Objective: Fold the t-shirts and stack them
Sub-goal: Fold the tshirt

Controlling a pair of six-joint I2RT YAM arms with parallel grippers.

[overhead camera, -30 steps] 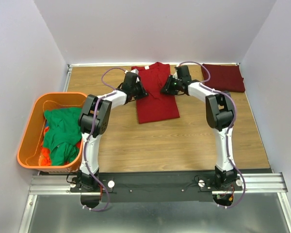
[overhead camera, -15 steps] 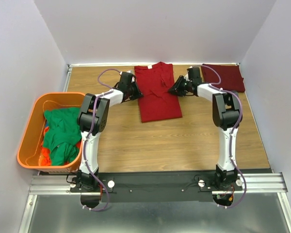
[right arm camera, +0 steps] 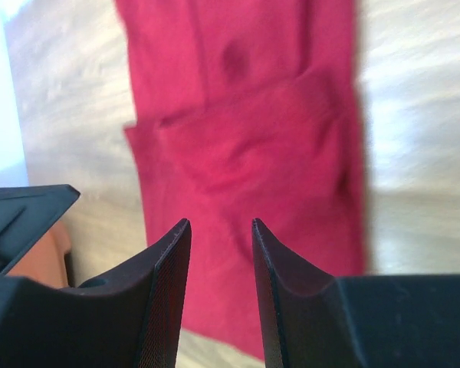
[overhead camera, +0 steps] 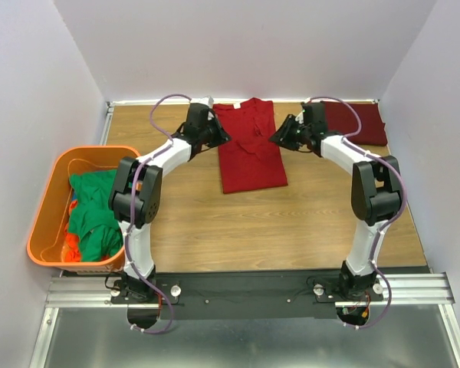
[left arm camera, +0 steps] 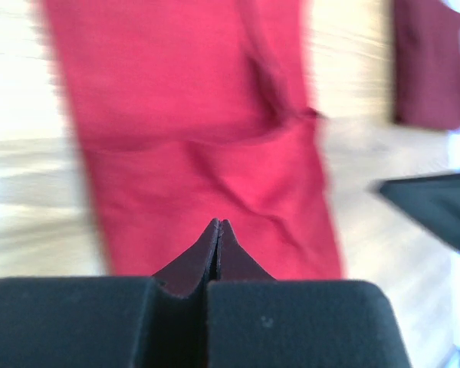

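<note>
Top external: red t-shirt (overhead camera: 249, 157) on wooden table (overhead camera: 291, 222), pale walls (overhead camera: 253, 46) around.

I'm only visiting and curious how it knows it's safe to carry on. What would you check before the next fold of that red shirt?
1. Red t-shirt lies flat with its sides folded in: ok, it is a long strip on the table.
2. Left gripper is ready to pinch: not ok, its fingers are shut with no cloth between them.
3. Right gripper is ready to pinch: ok, it is open.
4. Grippers sit at opposite side edges of the shirt: ok in the top view.
5. Maroon t-shirt is folded and clear of the red one: ok, it is at the back right.
6. Cloth is smooth: cannot tell, the wrist views are blurred.
</note>
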